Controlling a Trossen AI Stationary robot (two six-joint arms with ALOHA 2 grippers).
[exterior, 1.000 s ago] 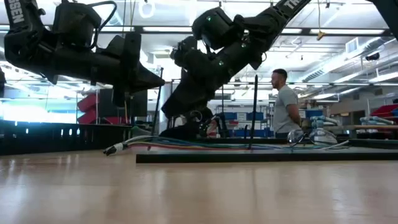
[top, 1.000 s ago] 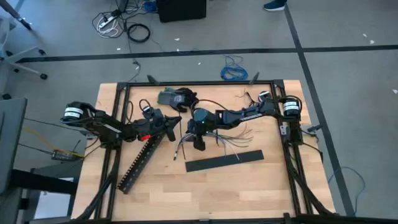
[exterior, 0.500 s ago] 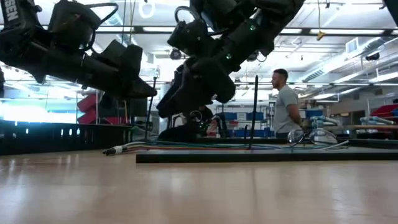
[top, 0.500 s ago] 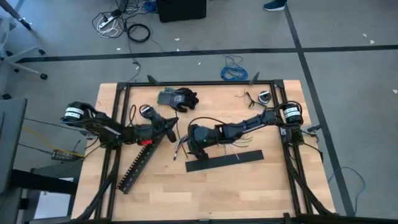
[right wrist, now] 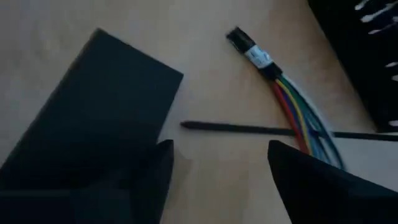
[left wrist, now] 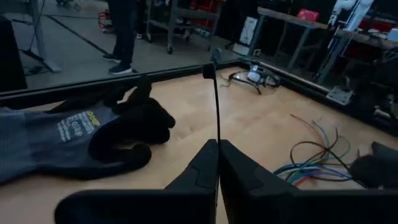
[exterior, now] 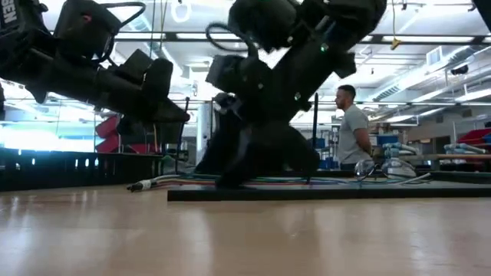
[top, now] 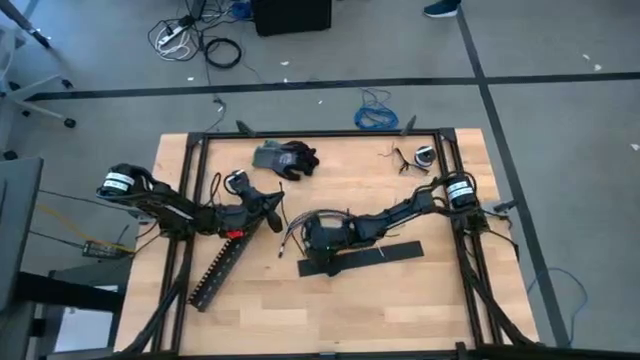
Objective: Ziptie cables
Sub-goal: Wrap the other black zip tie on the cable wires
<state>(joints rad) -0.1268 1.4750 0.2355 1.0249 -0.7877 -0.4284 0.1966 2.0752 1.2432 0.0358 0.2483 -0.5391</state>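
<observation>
The cables (right wrist: 291, 92), a bundle of coloured wires ending in a small black connector (right wrist: 247, 50), lie on the table's middle (top: 292, 237). One ziptie (right wrist: 242, 128) lies flat on the wood and crosses the bundle. My right gripper (right wrist: 217, 152) is open and points down, low over the table beside the cables' connector end (top: 318, 258). Left of it, my left gripper (top: 274, 213) is shut on a second ziptie (left wrist: 216, 106), which stands upright in its fingers. My left gripper pinches the ziptie's upper part (left wrist: 217, 135) between its two shut fingers. The thin strip sticks out straight past the fingertips, its head (left wrist: 209, 71) at the free end, clear of the table.
A wide flat black bar (top: 365, 258) lies right by the right gripper, toward the near edge. A long slotted duct (top: 222, 268) lies slantwise at the near left. A grey-and-black glove (top: 285, 157) rests at the far edge. A person (exterior: 351, 130) stands in the room behind.
My right gripper has swung from above the cables toward the table's near edge and down, ending low over the bar's left end. My left gripper has dipped a little, still shut on its ziptie.
</observation>
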